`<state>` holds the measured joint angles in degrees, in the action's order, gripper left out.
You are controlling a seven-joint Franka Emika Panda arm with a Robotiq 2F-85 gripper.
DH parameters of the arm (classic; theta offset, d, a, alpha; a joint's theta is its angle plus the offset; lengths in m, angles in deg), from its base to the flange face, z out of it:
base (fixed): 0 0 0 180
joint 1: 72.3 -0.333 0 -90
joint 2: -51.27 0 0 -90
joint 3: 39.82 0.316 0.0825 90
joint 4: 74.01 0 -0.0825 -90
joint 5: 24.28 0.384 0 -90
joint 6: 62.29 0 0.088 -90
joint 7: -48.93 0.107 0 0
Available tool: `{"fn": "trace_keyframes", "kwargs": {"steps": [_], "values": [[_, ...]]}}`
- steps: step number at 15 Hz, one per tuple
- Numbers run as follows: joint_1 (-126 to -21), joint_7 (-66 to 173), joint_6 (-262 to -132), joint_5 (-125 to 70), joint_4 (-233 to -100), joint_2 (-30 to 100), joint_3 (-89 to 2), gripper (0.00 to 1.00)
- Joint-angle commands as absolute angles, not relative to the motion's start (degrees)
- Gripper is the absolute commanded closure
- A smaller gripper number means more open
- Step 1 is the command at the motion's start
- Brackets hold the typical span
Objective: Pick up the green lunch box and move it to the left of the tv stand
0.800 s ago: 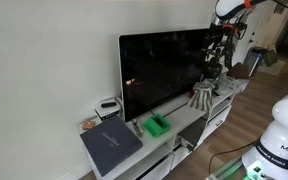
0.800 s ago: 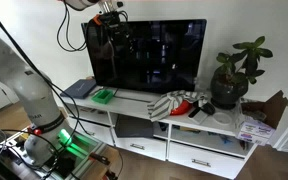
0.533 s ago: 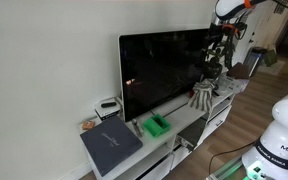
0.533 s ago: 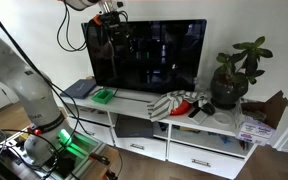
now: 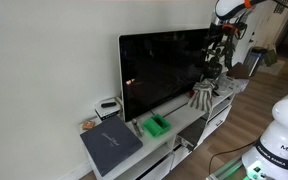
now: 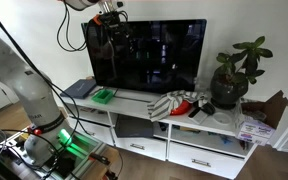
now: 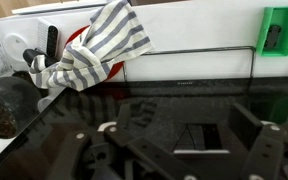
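Note:
The green lunch box (image 5: pixel 157 124) lies on the white tv stand (image 5: pixel 189 122) in front of the TV's end, next to a flat dark grey slab (image 5: pixel 111 146). It shows in both exterior views (image 6: pixel 104 96) and at the top right of the wrist view (image 7: pixel 282 30). My gripper (image 6: pixel 109 17) hangs high above the box, at the TV's upper corner, well apart from it. In the wrist view its jaws (image 7: pixel 174 140) are dark against the glossy TV screen, spread wide and empty.
A big black TV (image 6: pixel 149 55) stands on the tv stand (image 6: pixel 134 103). A striped cloth (image 6: pixel 174 103) lies over a red thing mid-stand. A potted plant (image 6: pixel 229 85) stands at the far end. Small items (image 5: pixel 107 106) sit behind the slab.

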<state>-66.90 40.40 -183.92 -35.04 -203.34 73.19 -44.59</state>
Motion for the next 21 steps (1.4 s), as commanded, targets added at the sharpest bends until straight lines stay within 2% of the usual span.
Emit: {"fn": "trace_keyframes", "kwargs": {"steps": [1, 7, 15, 21], "values": [[-67.6, 40.2, -184.0, -35.2, -203.7, 72.6, -44.3, 0.00], [-71.9, 41.2, -188.4, -33.9, -212.6, 68.2, -41.3, 0.00], [-75.7, 52.3, -209.6, -30.8, -218.9, 55.5, -36.2, 0.00], [-79.7, 70.2, -219.4, -39.4, -218.9, 45.3, -33.1, 0.00]]}}
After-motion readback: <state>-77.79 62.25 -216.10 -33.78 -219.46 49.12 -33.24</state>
